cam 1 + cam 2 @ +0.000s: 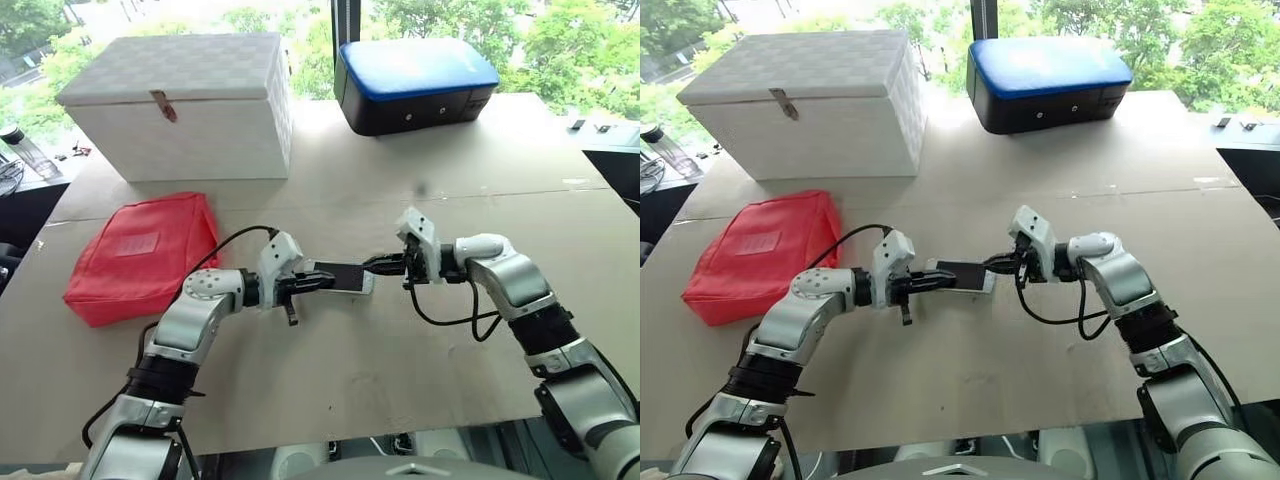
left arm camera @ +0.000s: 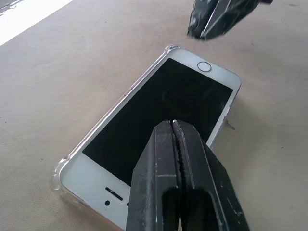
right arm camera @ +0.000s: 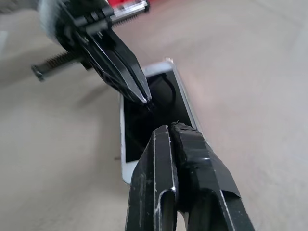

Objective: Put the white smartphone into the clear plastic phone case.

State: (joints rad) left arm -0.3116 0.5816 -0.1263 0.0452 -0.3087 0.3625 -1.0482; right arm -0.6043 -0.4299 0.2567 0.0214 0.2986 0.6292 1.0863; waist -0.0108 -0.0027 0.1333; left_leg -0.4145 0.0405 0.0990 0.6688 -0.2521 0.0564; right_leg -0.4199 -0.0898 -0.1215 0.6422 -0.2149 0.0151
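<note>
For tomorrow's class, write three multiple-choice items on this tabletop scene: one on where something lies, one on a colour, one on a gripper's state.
1. Where does the white smartphone lie?
A. On the red pouch
B. On the table between the two grippers
C. Inside the white box

2. What colour is the top of the black box?
A. Blue
B. Green
C. Yellow

3. How do the left gripper's fingers stand?
A. Wide open
B. Clamped around the pouch
C. Shut together over the phone's screen

Answers:
1 B: the phone lies flat on the table, with the right gripper at its other end.
2 A: its lid is blue.
3 C: no gap shows between the fingers.
</note>
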